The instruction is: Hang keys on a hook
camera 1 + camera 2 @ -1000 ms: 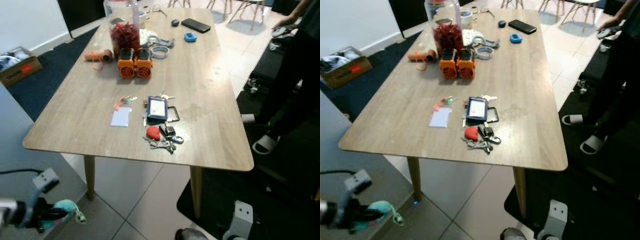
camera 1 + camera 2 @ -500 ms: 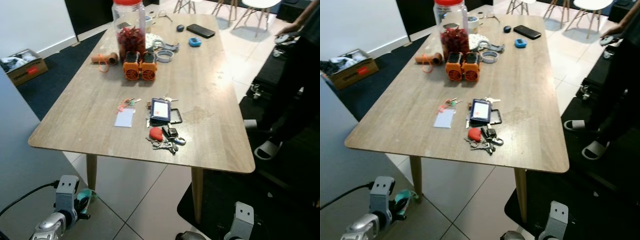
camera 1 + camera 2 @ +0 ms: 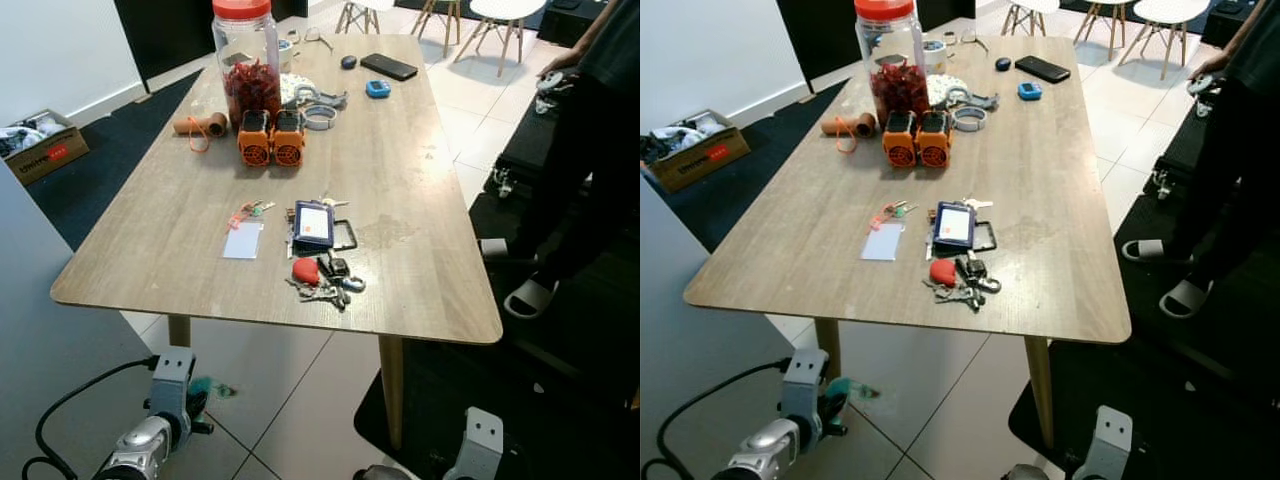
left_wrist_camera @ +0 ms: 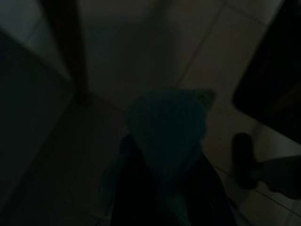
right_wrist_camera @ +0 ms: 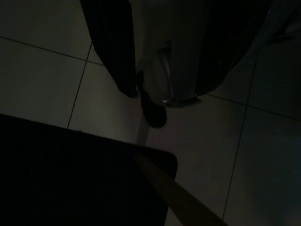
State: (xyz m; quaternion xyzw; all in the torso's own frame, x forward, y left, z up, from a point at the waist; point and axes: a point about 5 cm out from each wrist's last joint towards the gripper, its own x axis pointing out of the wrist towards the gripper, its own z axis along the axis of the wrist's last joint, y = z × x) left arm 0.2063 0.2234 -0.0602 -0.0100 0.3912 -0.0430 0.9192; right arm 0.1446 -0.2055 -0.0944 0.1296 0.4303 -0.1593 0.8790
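A bunch of keys with a red fob (image 3: 320, 280) lies near the front edge of the wooden table (image 3: 420, 200). A smaller set of keys with pink and green tags (image 3: 250, 210) lies to its left. My left gripper (image 3: 195, 402) hangs low beside the front left table leg (image 3: 180, 331), shut on a teal fob (image 3: 207, 388). In the dark left wrist view the teal fob (image 4: 167, 127) sits between the fingers. My right arm (image 3: 480, 450) hangs idle. In the right wrist view its gripper (image 5: 164, 61) stands open over floor tiles.
On the table are a blue card holder (image 3: 313, 222), a white card (image 3: 243, 240), two orange items (image 3: 270, 140), a red-lidded jar (image 3: 245, 65) and a phone (image 3: 389, 67). A person in dark clothes (image 3: 590, 150) stands to the right on a black mat (image 3: 560, 400). A grey panel (image 3: 40, 330) rises to my left.
The whole view has shifted with the head. My left arm has swung round, and its gripper with the teal fob now sits closer to the table leg.
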